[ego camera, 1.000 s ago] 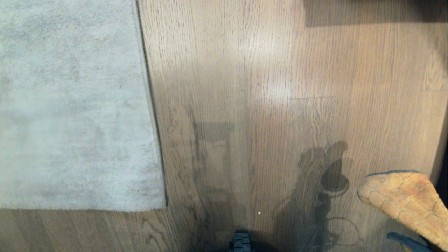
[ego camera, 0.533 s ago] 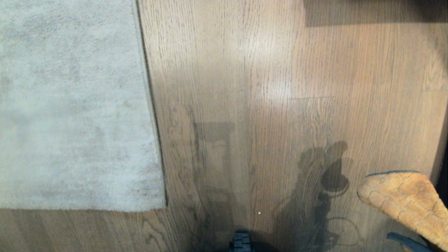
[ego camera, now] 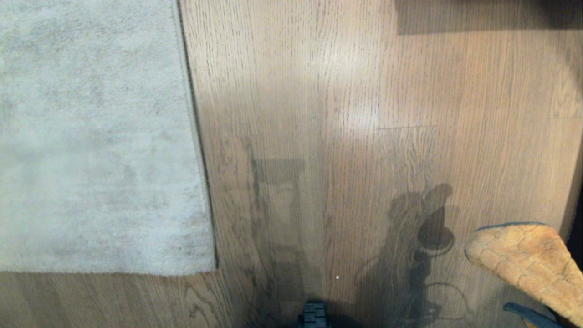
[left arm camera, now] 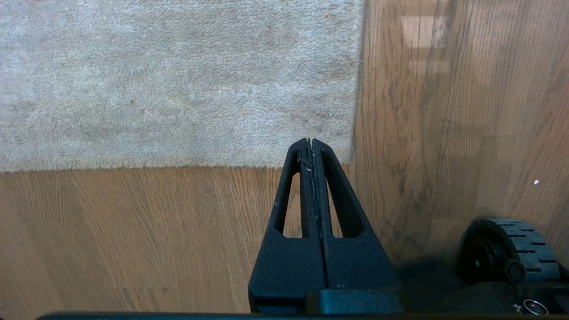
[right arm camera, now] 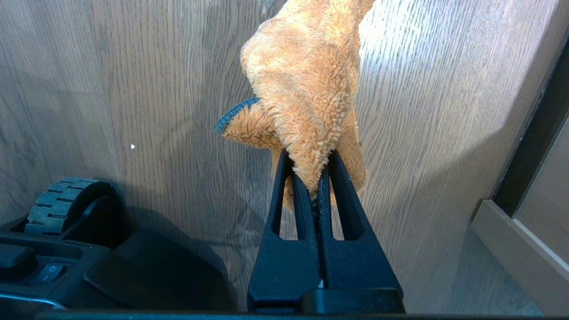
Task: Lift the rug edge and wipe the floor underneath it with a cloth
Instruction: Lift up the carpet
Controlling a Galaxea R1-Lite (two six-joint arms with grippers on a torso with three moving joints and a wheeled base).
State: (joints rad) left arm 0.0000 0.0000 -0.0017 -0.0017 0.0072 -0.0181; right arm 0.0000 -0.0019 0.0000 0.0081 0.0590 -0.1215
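Counting as I go: one rug (ego camera: 95, 136), and of it I see two straight borders, one rug edge (ego camera: 193, 136) running away from me and one lying across near my base, meeting at one corner. One floor (ego camera: 341, 91) of wood planks. One cloth (right arm camera: 306, 89), orange and fluffy. Two tools of mine: one left tool (left arm camera: 310, 142), pressed together on nothing, and one right tool (right arm camera: 316, 178), clamping that single cloth. One wheel (left arm camera: 511, 249) of my base. One white speck (ego camera: 337, 276) on the planks
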